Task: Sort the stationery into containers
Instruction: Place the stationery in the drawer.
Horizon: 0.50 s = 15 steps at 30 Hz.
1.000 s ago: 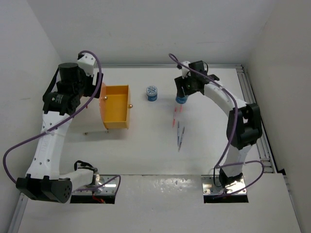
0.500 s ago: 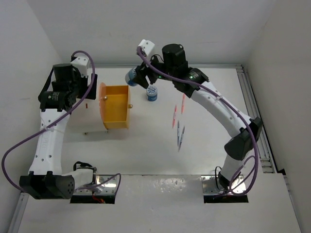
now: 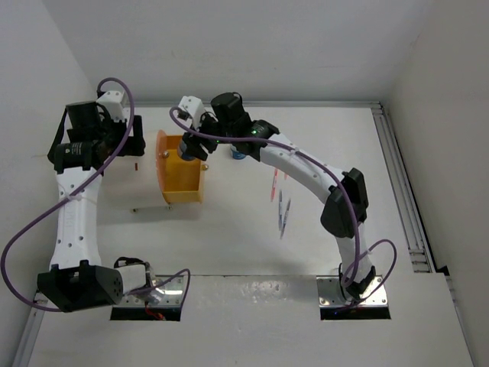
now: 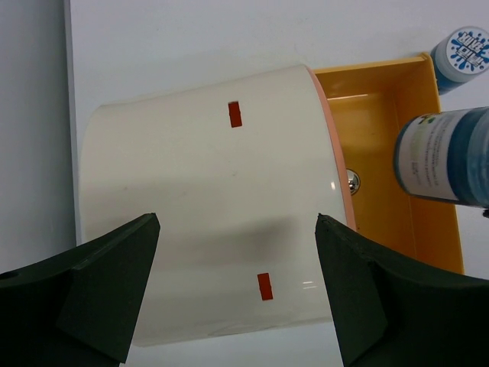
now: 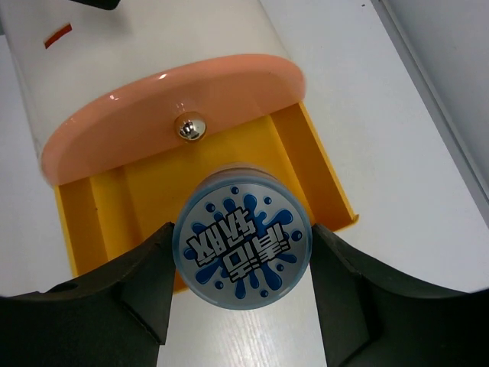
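Right end effector (image 5: pixel 243 267) swung over drawer (image 5: pixel 325 180), gripping jar (image 5: pixel 241 238), floor part-hidden; left end effector (image 4: pixel 237 252) spread wide

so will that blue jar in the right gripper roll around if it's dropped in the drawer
Probably if it lands on its side, since the jar is a round cylinder; on its flat end it should sit still. The walls of the orange drawer would likely contain it. It looks rigid: no squashing in the right gripper.
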Tool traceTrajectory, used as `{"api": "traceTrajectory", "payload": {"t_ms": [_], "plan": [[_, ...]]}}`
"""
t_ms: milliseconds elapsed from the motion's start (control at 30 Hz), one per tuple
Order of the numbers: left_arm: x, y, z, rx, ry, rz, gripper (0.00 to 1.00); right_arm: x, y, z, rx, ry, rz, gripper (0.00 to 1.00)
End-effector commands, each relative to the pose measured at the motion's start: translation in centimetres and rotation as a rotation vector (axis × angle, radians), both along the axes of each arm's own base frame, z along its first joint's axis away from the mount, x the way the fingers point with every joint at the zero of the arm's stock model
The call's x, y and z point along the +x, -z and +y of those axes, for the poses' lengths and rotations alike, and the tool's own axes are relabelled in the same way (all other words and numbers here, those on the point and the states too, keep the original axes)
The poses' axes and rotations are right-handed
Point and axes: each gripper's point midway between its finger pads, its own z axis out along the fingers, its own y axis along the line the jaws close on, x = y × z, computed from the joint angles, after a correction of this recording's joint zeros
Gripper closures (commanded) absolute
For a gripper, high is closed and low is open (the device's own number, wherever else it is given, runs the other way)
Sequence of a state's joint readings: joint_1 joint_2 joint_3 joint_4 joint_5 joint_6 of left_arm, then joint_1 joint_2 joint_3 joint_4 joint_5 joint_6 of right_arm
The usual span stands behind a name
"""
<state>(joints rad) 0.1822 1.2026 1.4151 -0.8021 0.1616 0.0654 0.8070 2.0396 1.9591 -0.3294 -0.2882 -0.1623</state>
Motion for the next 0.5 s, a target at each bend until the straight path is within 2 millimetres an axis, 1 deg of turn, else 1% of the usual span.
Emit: {"api": "traceTrajectory", "payload": {"t_ms": [0, 33, 100, 133, 233, 267, 467], "plan": [[0.1, -0.4, -0.1, -0.030, 0.016, -0.029, 0.10, 1.0, -6.5, 1.7, 0.134, -0.023, -0.168, 1.00], [0.1, -0.3, -0.1, -0.033, 0.017, -0.026, 0.10, 1.2, -5.7, 2.1, 0.125, -0.025, -0.163, 1.00], [0.1, -0.2, 0.0, -0.035, 0.014, -0.027, 0.10, 1.4, -4.9, 2.7, 0.115, -0.029, -0.161, 1.00], [0.1, -0.3, 0.0, -0.040, 0.017, -0.030, 0.10, 1.6, -4.0, 3.0, 0.105, -0.028, -0.154, 1.00], [0.2, -0.1, -0.1, -0.049, 0.024, -0.033, 0.10, 1.6, -3.3, 3.7, 0.104, -0.033, -0.154, 0.99], [0.2, -0.1, -0.1, -0.052, 0.022, -0.037, 0.10, 1.9, -2.6, 3.9, 0.097, -0.032, -0.148, 0.99], [0.5, -0.3, 0.0, -0.065, 0.007, -0.049, 0.10, 2.9, 0.1, 4.7, 0.073, -0.021, -0.146, 0.96]]}}
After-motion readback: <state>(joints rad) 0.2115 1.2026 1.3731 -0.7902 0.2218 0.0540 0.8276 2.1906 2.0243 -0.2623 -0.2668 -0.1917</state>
